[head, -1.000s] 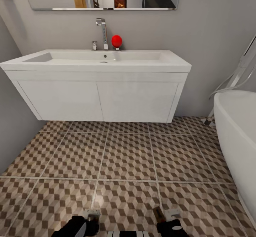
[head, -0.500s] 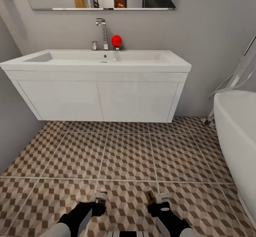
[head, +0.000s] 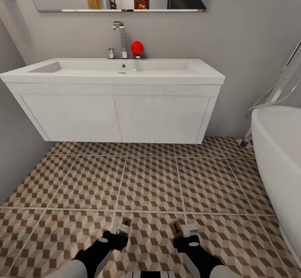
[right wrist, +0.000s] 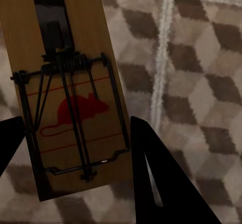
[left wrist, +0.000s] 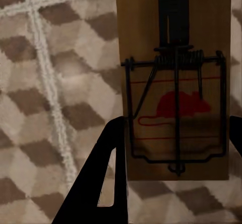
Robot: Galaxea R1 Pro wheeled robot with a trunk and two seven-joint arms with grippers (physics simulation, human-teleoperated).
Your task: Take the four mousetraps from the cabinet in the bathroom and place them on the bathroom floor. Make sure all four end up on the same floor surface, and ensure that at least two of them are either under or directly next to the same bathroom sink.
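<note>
- Left gripper [head: 122,229], black with pale fingertips, low over the brown-and-beige cube-patterned tiled floor [head: 146,182], jaws clamped on the edges of a flat brown wooden mousetrap [left wrist: 174,82] with black wire spring and red mouse print.
- Same trap seen from the head camera as a small brown board [head: 125,223] poking forward between the left fingers.
- Left wrist camera: black finger [left wrist: 103,176] pressed against one long edge of the board, the other finger at the opposite edge, floor tiles and a pale grout line behind.
- Right gripper [head: 184,231], also black with pale tips, closed on a second brown wooden mousetrap [right wrist: 68,93] of the same kind, held by its long edges.
- From the head camera, that second trap [head: 175,228] tilted forward beside the right fingertips.
- Both traps held above the floor, well short of the wide white straight-edged sink [head: 113,71] on its wall-hung white vanity; bare tiles between.
- Chrome tap [head: 121,39] and a round red object [head: 137,48] at the back of the basin.
- White oval bathtub [head: 280,152] at the right edge.
</note>
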